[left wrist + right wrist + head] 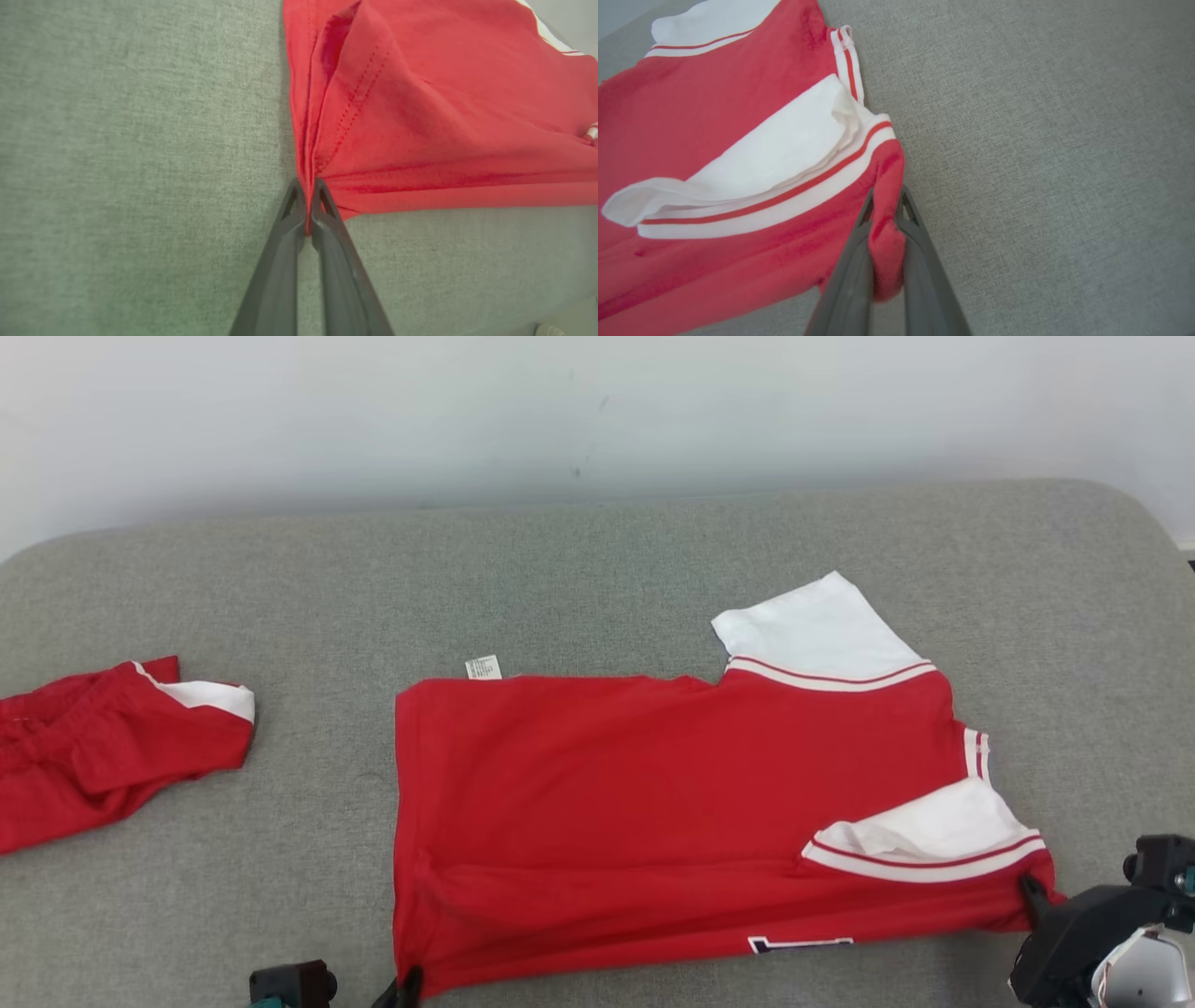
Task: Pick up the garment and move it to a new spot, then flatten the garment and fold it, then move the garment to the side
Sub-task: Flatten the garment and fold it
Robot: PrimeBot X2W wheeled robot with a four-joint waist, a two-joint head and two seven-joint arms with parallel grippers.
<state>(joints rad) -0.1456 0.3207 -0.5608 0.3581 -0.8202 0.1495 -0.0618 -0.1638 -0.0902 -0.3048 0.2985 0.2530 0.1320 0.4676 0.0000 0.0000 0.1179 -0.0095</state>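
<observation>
While the garment lay by the front edge of the grey cushion, your left tool and right tool each pinched a near corner; being limp, it would likely sag between them.

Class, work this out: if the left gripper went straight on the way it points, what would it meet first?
The red shirt: the left gripper is shut on its corner, and its bunched edge lies straight ahead, though depth is unclear.
</observation>
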